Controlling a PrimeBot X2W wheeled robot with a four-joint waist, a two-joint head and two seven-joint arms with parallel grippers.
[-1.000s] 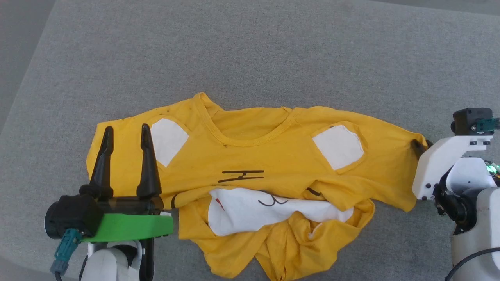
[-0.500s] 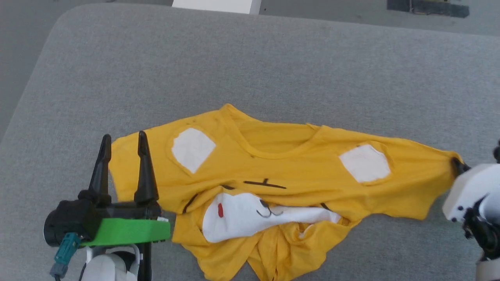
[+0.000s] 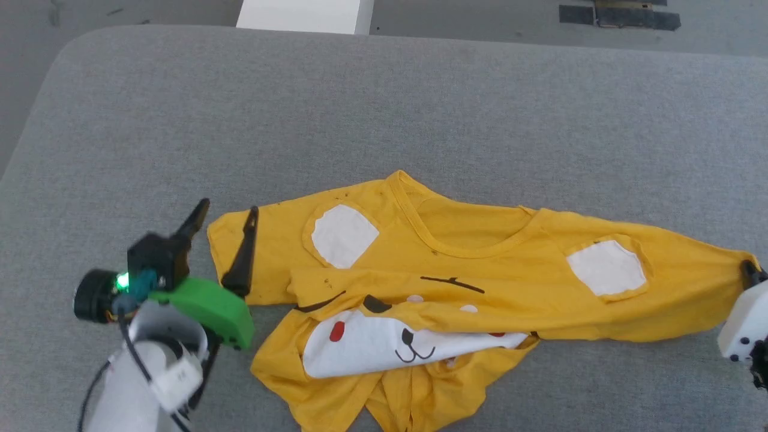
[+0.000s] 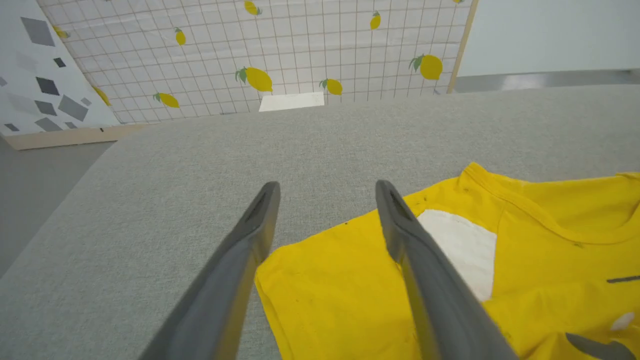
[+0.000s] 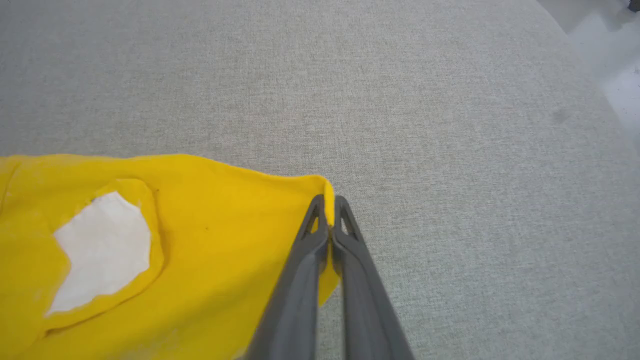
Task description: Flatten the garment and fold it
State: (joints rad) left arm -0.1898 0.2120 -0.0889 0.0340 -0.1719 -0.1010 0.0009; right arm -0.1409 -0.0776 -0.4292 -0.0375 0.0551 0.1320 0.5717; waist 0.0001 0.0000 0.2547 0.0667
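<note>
Yellow garment [image 3: 480,270] lies rumpled near the front edge of your grey pad [image 3: 384,108]. Your right gripper [image 5: 328,201] pinches one sleeve's hem. Your left gripper [image 4: 325,189] gapes wide astride the opposite sleeve.

On the padded surface [image 3: 360,108] lies the garment [image 3: 480,264], spread out. Right gripper [image 5: 330,200]: sleeve end sits between the jaws, the rest extends left of them. Left gripper [image 4: 327,186]: opposite sleeve's corner lies below, between the jaws; bare surface ahead and left.
</note>
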